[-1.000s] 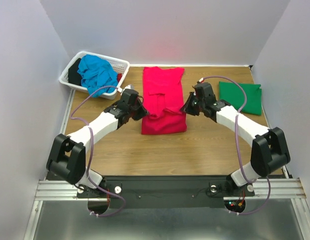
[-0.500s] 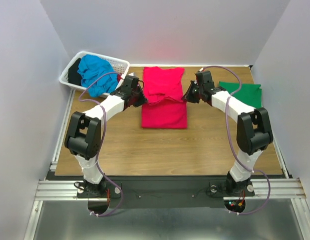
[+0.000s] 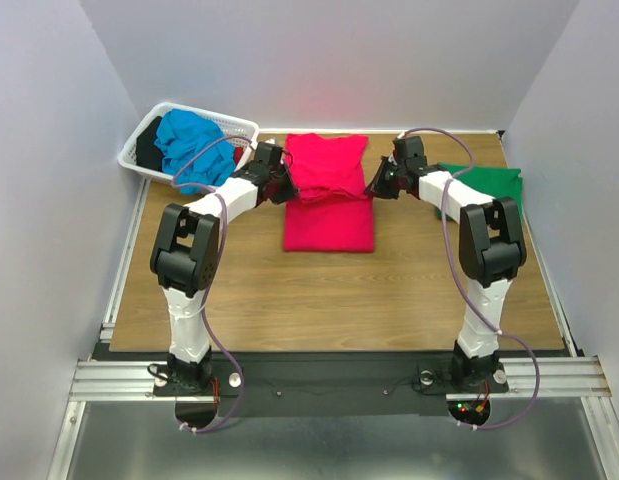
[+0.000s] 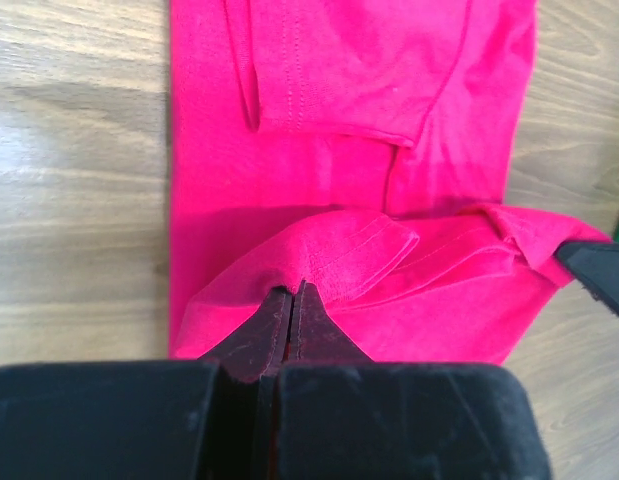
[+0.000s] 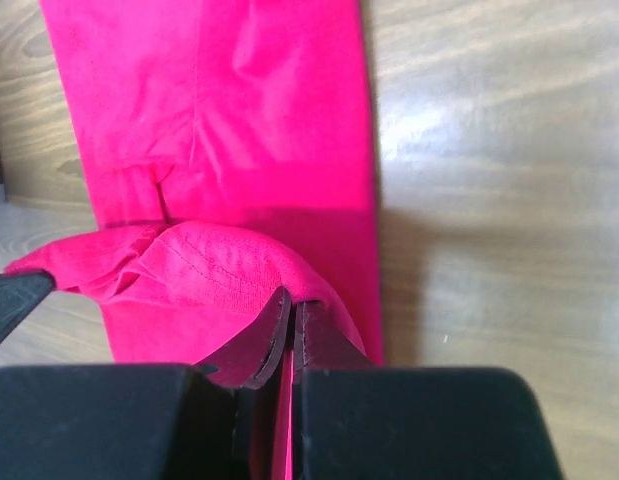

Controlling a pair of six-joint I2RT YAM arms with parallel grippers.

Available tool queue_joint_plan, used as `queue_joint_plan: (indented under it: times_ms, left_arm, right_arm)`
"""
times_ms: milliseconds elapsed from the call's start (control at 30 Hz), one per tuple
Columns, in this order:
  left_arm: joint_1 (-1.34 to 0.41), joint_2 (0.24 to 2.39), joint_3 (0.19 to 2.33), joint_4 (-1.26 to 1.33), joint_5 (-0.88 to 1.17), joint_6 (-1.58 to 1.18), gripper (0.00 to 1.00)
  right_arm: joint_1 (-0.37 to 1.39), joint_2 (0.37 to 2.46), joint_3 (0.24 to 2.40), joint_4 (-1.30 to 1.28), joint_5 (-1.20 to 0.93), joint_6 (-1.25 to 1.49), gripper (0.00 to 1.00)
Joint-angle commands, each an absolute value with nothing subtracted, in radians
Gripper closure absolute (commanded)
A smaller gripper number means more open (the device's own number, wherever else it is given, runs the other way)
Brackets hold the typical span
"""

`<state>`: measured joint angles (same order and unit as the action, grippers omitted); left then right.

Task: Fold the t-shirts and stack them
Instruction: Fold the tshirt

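Centrally on the wooden table (image 3: 249, 290), the crimson-pink t-shirt (image 3: 329, 215) lay lengthwise, its near edge lifted and held above the middle of the garment. The left gripper (image 4: 292, 300) was clamped on that edge's left corner, its fingers pressed together through the cloth. The right gripper (image 5: 291, 305) was likewise clamped on the right corner. The green t-shirt (image 3: 484, 190) lay folded at the table's far right. The turquoise-blue t-shirt (image 3: 194, 145) sat bunched in the white basket (image 3: 139, 140), beside something dark, possibly another garment.
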<state>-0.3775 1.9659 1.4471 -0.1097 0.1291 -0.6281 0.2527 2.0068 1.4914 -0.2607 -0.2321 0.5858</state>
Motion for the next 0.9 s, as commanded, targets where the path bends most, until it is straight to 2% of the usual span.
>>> queue_joint_plan:
  times_ms: [0,400,533,567,600,633,667,700,733,767,800,867]
  left_arm:
    - [-0.367,1.99,1.519,-0.094,0.14,-0.607,1.0]
    - [-0.354,1.988,1.496,-0.089,0.092,-0.634,1.0]
    - [-0.342,2.002,1.505,-0.104,0.092,-0.641,0.98]
    - [-0.342,2.0,1.506,-0.107,0.091,-0.646,0.93]
    - [-0.341,1.999,1.506,-0.109,0.091,-0.649,0.68]
    - [-0.339,1.997,1.508,-0.112,0.091,-0.655,0.51]
    - [-0.337,1.984,1.505,-0.112,0.097,-0.66,0.41]
    - [-0.337,1.974,1.499,-0.107,0.101,-0.663,0.22]
    - [-0.337,1.967,1.494,-0.094,0.107,-0.669,0.15]
    - [-0.337,1.942,1.488,-0.086,0.118,-0.669,0.13]
    - [-0.339,1.931,1.48,-0.081,0.127,-0.67,0.11]
    - [-0.339,1.893,1.474,-0.081,0.135,-0.669,0.11]
  right_arm:
    - [0.236,2.049,1.568,-0.206,-0.299,0.545,1.0]
    - [0.227,2.132,1.631,-0.204,-0.339,0.537,0.99]
    - [0.225,2.141,1.643,-0.204,-0.331,0.538,0.93]
    - [0.224,2.144,1.649,-0.204,-0.334,0.54,0.91]
    - [0.222,2.152,1.661,-0.206,-0.337,0.551,0.84]
    - [0.221,2.155,1.67,-0.206,-0.344,0.557,0.81]
    - [0.219,2.158,1.678,-0.206,-0.362,0.56,0.77]
    - [0.218,2.158,1.686,-0.206,-0.368,0.563,0.73]
    - [0.216,2.155,1.695,-0.207,-0.374,0.574,0.57]
    - [0.216,2.155,1.7,-0.207,-0.388,0.574,0.5]
    - [0.216,2.151,1.703,-0.207,-0.394,0.575,0.37]
    - [0.216,2.131,1.695,-0.207,-0.4,0.578,0.34]
